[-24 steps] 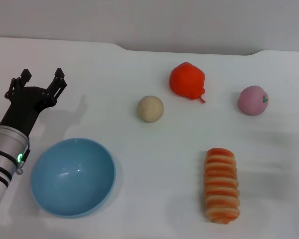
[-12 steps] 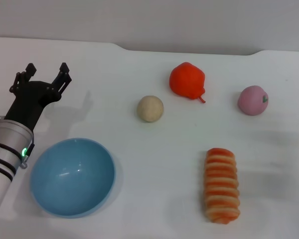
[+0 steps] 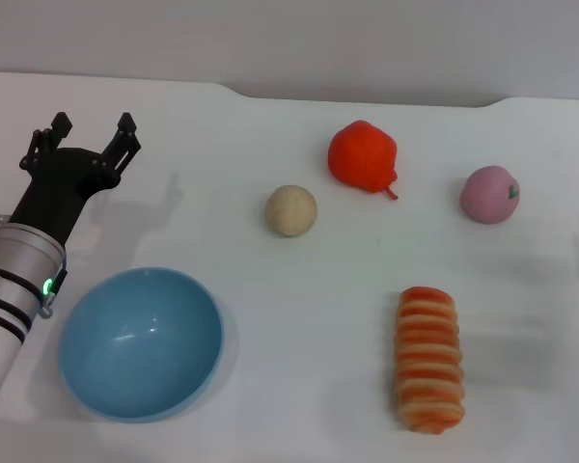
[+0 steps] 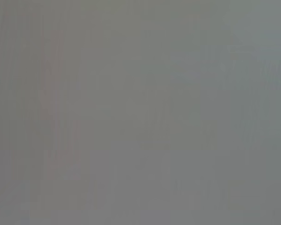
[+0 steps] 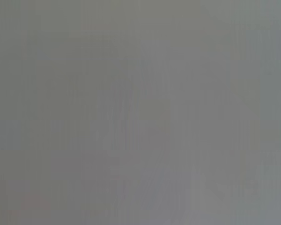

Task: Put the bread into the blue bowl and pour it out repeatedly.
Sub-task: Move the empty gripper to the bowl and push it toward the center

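Left gripper (image 3: 89, 132) empty, fingers spread, hovering over table (image 3: 270, 318) just beyond bowl (image 3: 140, 342). Bread (image 3: 429, 358) lies flat, striped side up, far across on the right, well apart from gripper and bowl. Right gripper not seen.

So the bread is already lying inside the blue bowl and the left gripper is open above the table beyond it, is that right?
Not quite. The head view shows the blue bowl empty; the bread lies on the table well off to the bowl's right. The rest holds: the left gripper is open beyond the bowl.
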